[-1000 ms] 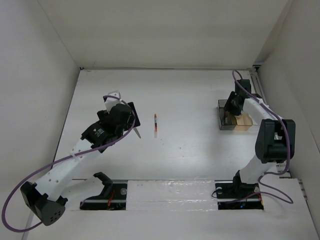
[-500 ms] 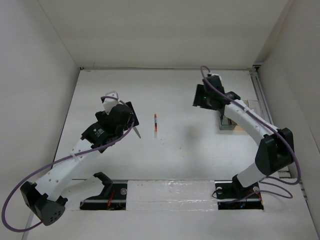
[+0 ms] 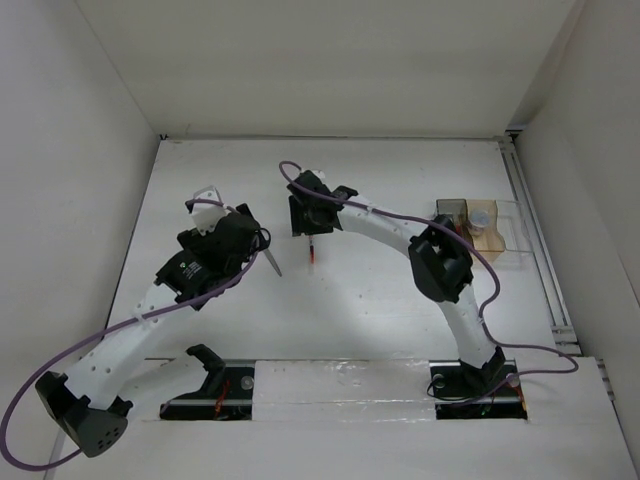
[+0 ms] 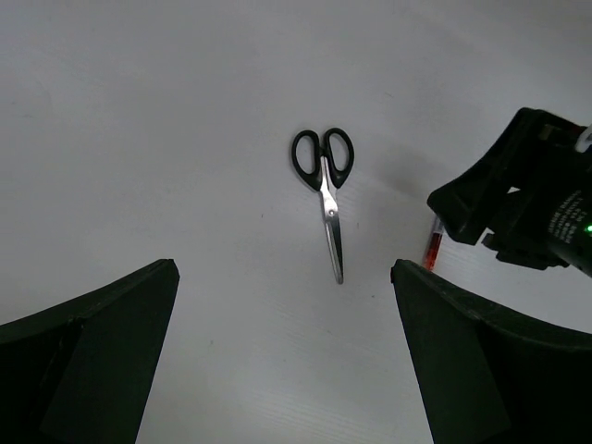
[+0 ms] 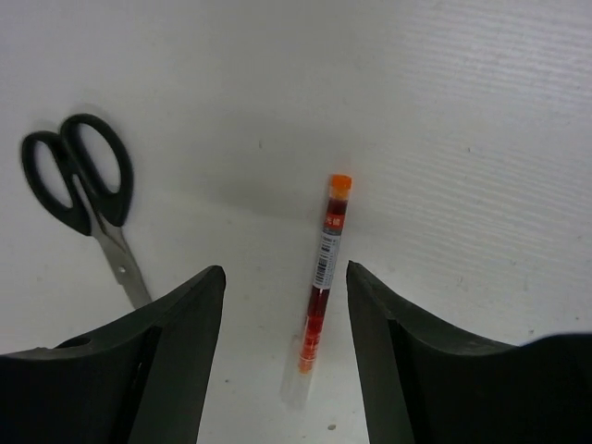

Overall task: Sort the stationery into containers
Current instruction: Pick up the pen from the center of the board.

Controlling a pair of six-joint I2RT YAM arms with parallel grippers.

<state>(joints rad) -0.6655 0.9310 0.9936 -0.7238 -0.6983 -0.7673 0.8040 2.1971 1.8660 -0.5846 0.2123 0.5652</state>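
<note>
Black-handled scissors (image 4: 330, 217) lie shut on the white table, blade tips toward my left gripper (image 4: 285, 305), which hovers open and empty above them (image 3: 240, 240). In the top view their blades (image 3: 272, 262) and one handle loop show past the arm. A red-and-white pen (image 5: 324, 268) lies flat right of the scissors (image 5: 109, 250). My right gripper (image 5: 285, 277) hangs open over it, one finger on each side, not touching. From above, this gripper (image 3: 303, 222) covers the pen's far end (image 3: 312, 255). The desk organizer (image 3: 448, 212) stands at the right with a tape roll (image 3: 481, 216) inside.
The right gripper's black body (image 4: 518, 194) shows close to the scissors in the left wrist view. White walls enclose the table on three sides. A metal rail (image 3: 535, 240) runs along the right edge behind the organizer.
The right arm has swung from the organizer at the right across to the middle, above the pen, with its jaws now wider. The left arm has shifted slightly to the left.
</note>
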